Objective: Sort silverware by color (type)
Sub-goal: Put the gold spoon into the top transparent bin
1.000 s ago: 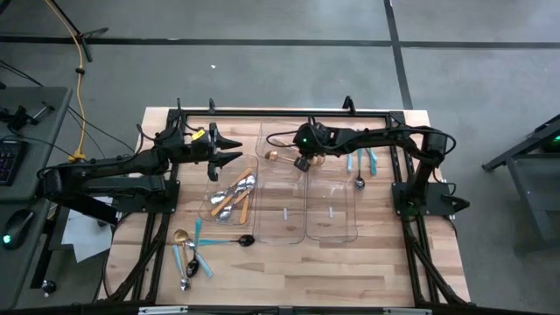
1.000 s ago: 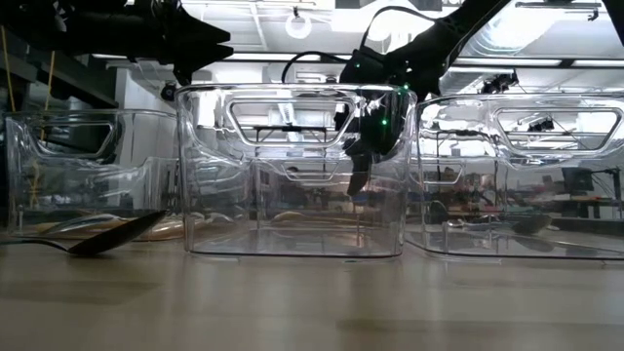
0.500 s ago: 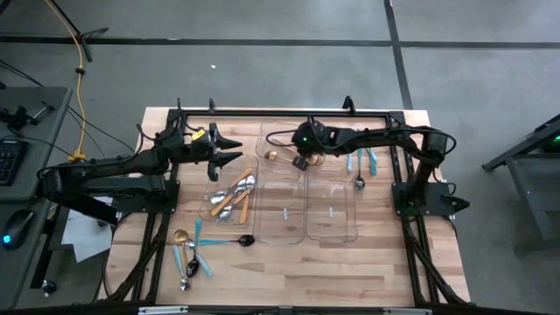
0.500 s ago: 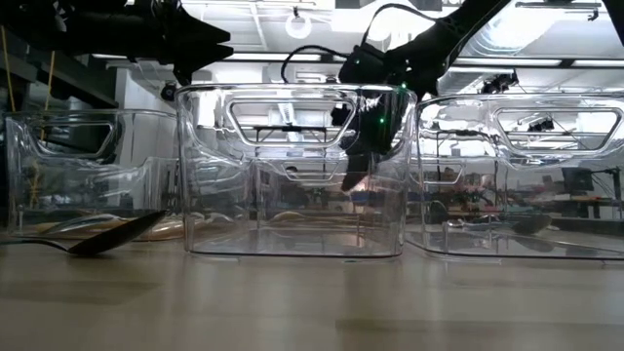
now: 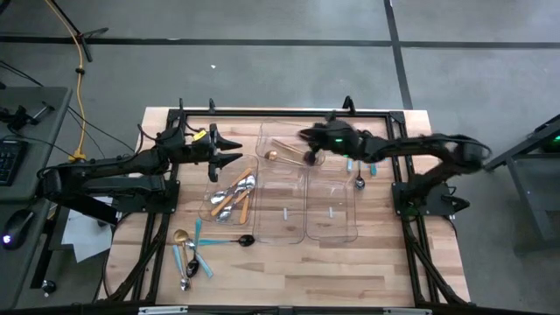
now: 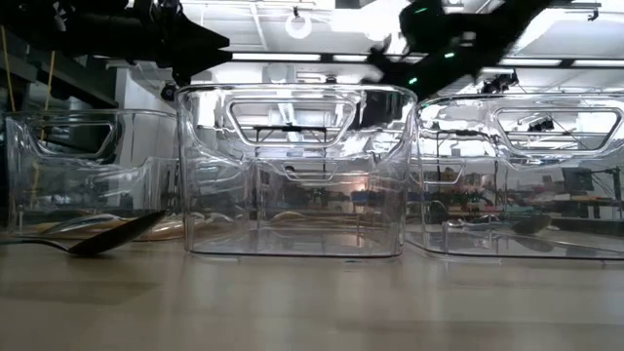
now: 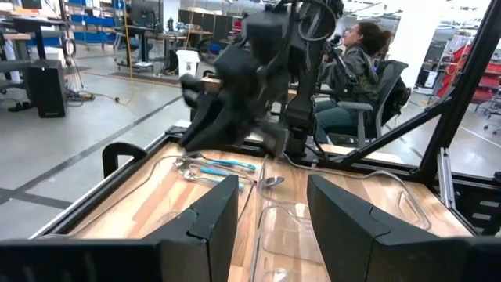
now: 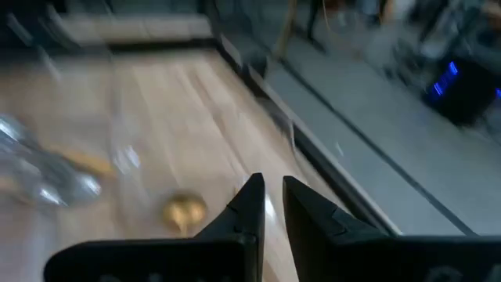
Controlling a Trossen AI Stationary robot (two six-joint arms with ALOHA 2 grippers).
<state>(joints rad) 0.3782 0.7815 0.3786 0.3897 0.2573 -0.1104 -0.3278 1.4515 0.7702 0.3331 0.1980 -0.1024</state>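
Your right gripper (image 5: 308,136) hangs over the far end of the middle tray (image 5: 282,206) with its fingers nearly closed and nothing in them, and the gold spoons lie right below. I'd open up before dropping for the next piece. Left gripper (image 5: 229,149) waits, fingers part open, above the left tray's orange-handled spoons (image 5: 230,198).

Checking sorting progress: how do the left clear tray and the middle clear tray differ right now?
The left clear tray holds a pile of orange-handled silver spoons; the middle clear tray holds just two gold spoons at its far end. Both are clear plastic, standing side by side.
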